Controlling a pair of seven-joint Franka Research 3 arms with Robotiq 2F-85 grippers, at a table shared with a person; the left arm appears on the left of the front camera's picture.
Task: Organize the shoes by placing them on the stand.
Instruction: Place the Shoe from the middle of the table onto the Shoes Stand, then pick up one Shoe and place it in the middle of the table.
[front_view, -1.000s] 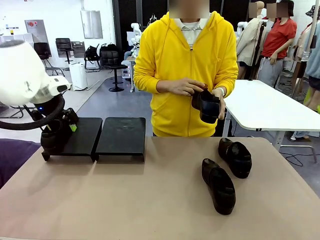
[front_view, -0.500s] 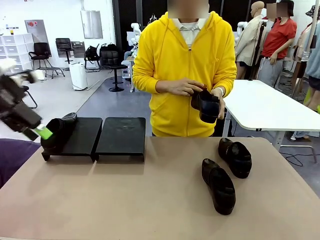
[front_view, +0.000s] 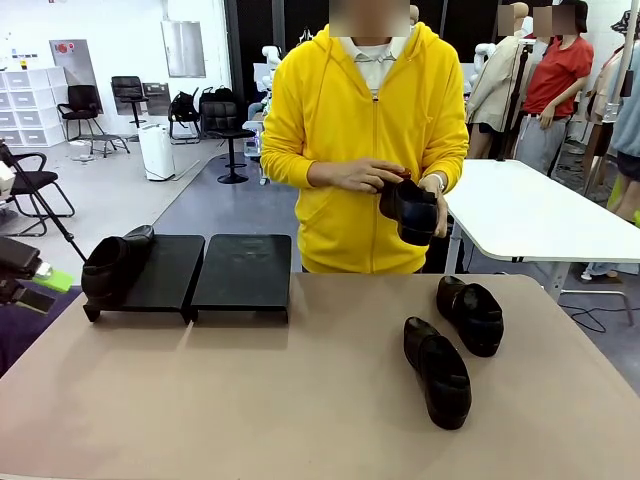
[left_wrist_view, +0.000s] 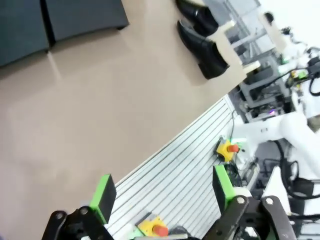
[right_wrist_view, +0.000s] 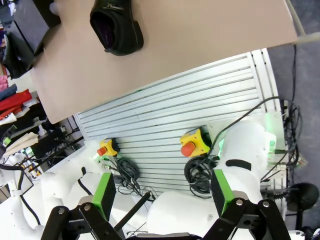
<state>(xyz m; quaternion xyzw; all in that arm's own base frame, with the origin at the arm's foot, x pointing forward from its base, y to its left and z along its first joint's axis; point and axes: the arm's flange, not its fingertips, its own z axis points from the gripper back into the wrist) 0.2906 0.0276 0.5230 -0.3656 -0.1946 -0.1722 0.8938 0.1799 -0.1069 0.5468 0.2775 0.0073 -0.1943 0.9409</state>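
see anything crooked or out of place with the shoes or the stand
One thing: the shoe on the stand sits at the left panel's outer edge, seemingly overhanging it. The near shoe and far shoe lie loose on the table at different angles. Nothing looks damaged.

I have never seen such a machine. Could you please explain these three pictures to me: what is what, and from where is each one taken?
This is a robot with two arms at a table, opposite a person. The front picture looks across the tan table at that person. The other two pictures come from cameras on the robot's wrists, each looking along its own gripper. These are the left gripper and the right gripper. Both are open and hold nothing, and the green pads are on their fingers. On the table is a low black stand with one black shoe on its left panel. Two more black shoes lie on the table to the right, one nearer and one farther. The person's hands hold a fourth shoe.
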